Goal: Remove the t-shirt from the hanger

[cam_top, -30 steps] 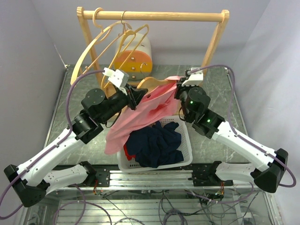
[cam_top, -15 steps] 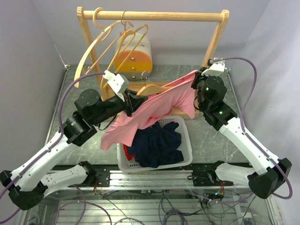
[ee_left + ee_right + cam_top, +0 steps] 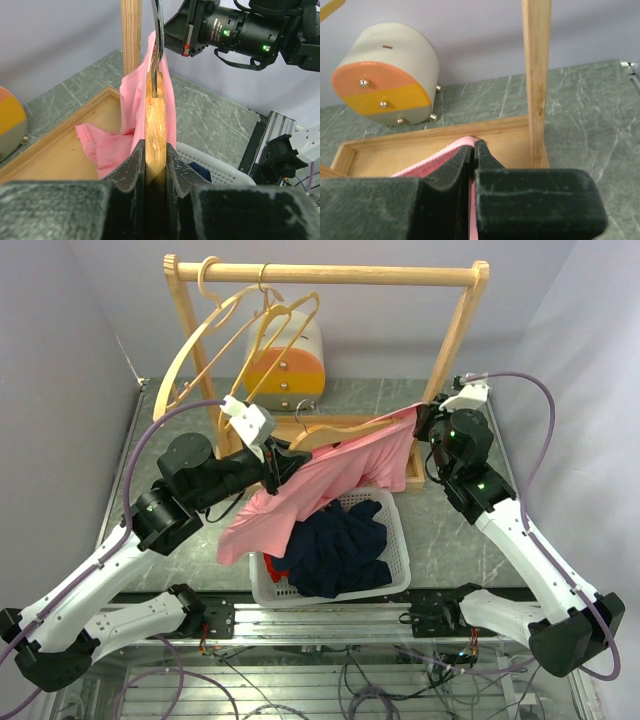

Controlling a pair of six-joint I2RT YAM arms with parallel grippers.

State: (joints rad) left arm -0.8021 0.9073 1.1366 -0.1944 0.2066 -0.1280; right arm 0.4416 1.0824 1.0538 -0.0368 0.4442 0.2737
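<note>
Your left pincer [image 3: 155, 150] is clamped on the wooden hanger [image 3: 155, 117]; your right pincer [image 3: 472, 148] pinches the pink t-shirt [image 3: 335, 472] hem. The shirt stretches between both pincers, its loose end drooping below the left one, over the basket [image 3: 400, 545].

Pale lilac walls [image 3: 60, 360] enclose a grey-green marbled table [image 3: 455, 530] bearing a wooden clothes rack [image 3: 330, 274].
</note>
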